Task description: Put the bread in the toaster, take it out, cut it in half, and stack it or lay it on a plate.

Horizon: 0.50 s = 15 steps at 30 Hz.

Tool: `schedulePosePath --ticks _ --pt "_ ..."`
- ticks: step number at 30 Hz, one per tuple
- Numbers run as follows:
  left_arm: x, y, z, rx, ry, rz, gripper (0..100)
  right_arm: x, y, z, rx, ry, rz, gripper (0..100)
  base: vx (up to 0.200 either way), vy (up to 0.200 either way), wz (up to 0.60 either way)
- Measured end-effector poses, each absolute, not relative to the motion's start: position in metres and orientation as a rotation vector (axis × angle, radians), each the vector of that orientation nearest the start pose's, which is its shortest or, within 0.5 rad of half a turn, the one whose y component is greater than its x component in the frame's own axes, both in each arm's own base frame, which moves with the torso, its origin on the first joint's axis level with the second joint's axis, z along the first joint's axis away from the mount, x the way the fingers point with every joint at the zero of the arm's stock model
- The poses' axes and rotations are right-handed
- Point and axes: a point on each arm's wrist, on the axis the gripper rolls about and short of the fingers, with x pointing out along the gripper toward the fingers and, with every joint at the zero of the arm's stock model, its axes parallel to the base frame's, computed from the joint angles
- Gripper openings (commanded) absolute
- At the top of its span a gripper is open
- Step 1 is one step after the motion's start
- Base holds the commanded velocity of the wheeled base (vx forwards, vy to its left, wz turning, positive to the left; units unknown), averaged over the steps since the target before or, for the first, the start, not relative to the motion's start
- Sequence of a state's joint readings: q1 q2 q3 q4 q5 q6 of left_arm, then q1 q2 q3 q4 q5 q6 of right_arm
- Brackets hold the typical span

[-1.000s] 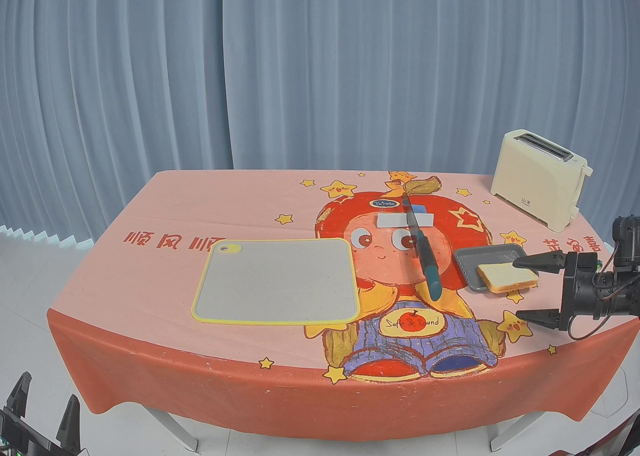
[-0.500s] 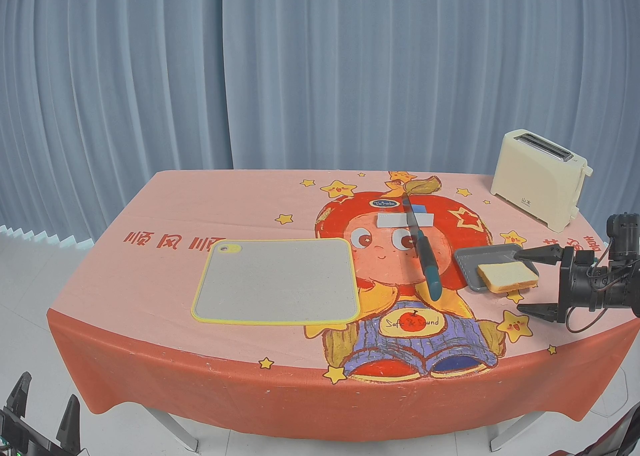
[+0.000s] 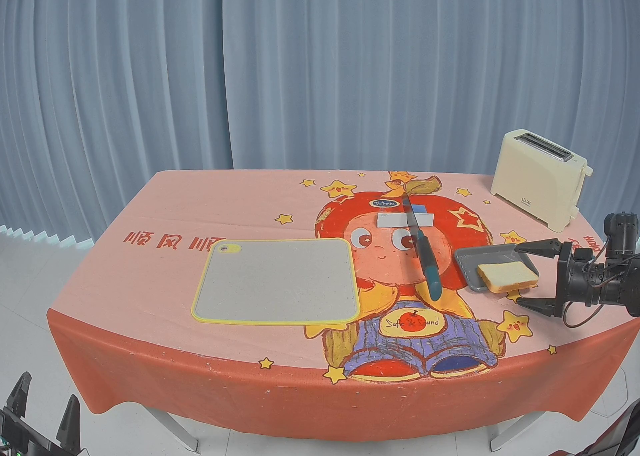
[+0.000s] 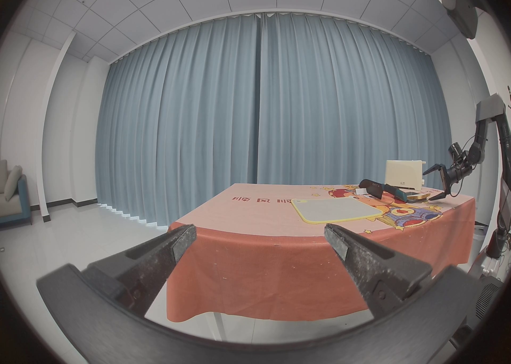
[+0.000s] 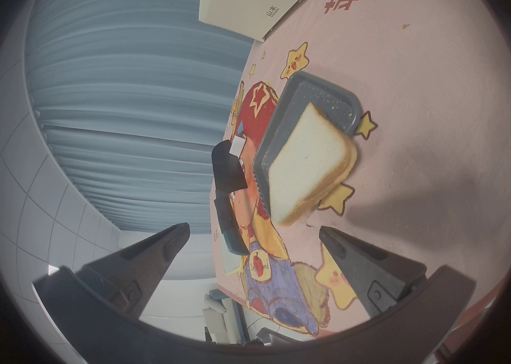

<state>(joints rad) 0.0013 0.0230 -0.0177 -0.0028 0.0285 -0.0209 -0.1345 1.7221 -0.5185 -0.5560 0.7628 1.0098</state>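
Within the last second, right tool point(image 3: 519, 275) drawn a little toward the toaster point(image 3: 539, 177) — now lined up with the bread point(image 3: 507, 275), so likely preparing the first grasp. Spread wide, gripping nothing. Bread on the tray point(image 3: 467, 256) in front of the toaster, just ahead of the tool — apart.

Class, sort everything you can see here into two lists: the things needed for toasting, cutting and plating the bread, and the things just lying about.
For the job: pale square slice of bread; cream plastic toaster; black-bladed knife with teal handle; grey cutting board with yellow rim; dark grey rectangular tray under the bread.
Just there: pink cartoon-print tablecloth; blue-grey pleated curtain.
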Motion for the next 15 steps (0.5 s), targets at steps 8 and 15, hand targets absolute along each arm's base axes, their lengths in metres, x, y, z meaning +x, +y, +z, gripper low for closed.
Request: schedulePosePath --ticks 8,15 --pt "-0.022 0.001 0.081 -0.021 0.002 0.030 100 0.263 -0.030 0.094 1.242 0.831 0.236 100 0.000 0.000 0.00" --pt "-0.022 0.001 0.081 -0.021 0.002 0.030 100 0.267 -0.033 0.090 1.250 0.833 0.222 100 0.000 0.000 0.00"
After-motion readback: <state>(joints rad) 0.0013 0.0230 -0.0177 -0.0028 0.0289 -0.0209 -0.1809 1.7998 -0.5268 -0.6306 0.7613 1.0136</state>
